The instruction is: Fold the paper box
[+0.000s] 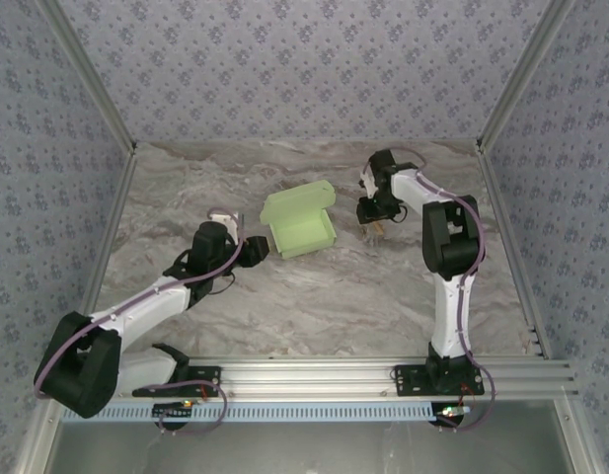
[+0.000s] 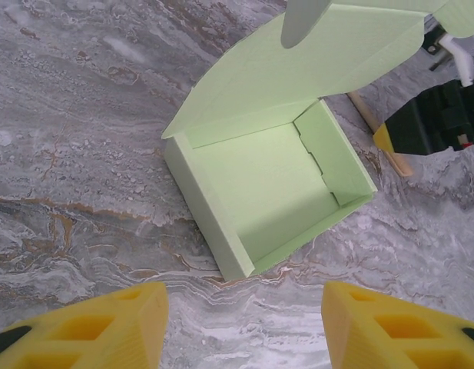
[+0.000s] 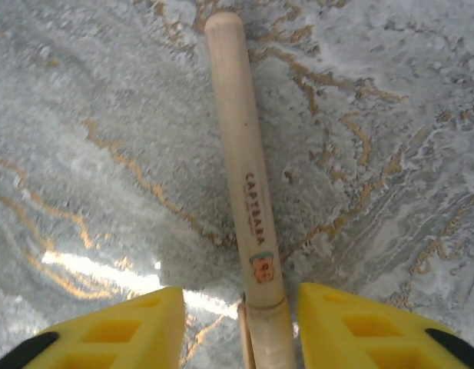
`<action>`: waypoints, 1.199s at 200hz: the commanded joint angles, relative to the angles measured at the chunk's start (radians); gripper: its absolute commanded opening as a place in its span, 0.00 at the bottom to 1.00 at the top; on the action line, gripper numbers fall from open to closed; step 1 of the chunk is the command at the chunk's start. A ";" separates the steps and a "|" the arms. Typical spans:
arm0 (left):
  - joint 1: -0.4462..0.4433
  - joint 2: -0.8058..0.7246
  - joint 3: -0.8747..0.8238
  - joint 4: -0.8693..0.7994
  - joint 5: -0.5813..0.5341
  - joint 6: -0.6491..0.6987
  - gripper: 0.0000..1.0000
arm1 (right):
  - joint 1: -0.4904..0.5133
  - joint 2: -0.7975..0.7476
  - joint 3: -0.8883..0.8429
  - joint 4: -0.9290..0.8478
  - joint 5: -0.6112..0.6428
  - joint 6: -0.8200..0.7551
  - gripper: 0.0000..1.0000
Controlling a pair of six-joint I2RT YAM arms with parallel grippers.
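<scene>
The pale light-green thin-card paper box (image 1: 302,229) is sitting near the middle of the grey, gold-veined marble-patterned table (image 1: 334,306), between the two arms. Its hinged lid (image 2: 298,69) is standing open, leaning back toward the far wall. The left wrist view is looking straight into the tray (image 2: 263,184): nothing is lying inside, only a flat floor, low creased walls and a notched side flap folded in against the right wall.

The left gripper (image 2: 243,301) is hovering just short of the box's near corner with its yellow ribbed fingers (image 2: 121,323) partly open and nothing between them. The top view is showing it (image 1: 257,249) just left of the box.

The right gripper (image 1: 373,232) is pointing down at the table to the right of the box. Its wrist view is revealing what the top view is barely resolving: a thin tan round wooden stick (image 3: 237,131) with reddish printed lettering is lying on the marble. The right gripper (image 3: 240,292) is straddling it, jaws partly open, the right finger close against the wood and a clear gap showing on the left, so it is not clamped. The left wrist view is catching the same stick (image 2: 375,127) just beside the box's right wall.
</scene>
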 commanded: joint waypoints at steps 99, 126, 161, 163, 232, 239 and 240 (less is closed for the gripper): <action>0.025 -0.037 -0.048 -0.026 -0.044 0.010 0.55 | 0.022 -0.192 -0.180 0.151 0.070 0.054 0.11; 0.054 -0.044 -0.069 -0.009 -0.023 -0.004 0.55 | 0.080 -0.388 -0.357 0.249 0.043 0.091 0.09; 0.066 -0.038 -0.076 0.001 -0.022 -0.012 0.56 | 0.235 -0.542 -0.501 0.322 -0.004 0.097 0.09; 0.067 -0.037 -0.076 0.001 -0.022 -0.013 0.56 | 0.247 -0.546 -0.502 0.324 -0.005 0.095 0.09; 0.069 -0.045 -0.076 -0.015 -0.017 -0.022 0.56 | 0.492 -0.461 -0.386 0.393 0.021 -0.261 0.11; 0.069 -0.052 -0.077 -0.019 -0.019 -0.021 0.56 | 0.493 -0.444 -0.375 0.395 0.019 -0.306 0.11; 0.069 -0.052 -0.077 -0.020 -0.019 -0.021 0.56 | 0.493 -0.442 -0.373 0.395 0.019 -0.317 0.11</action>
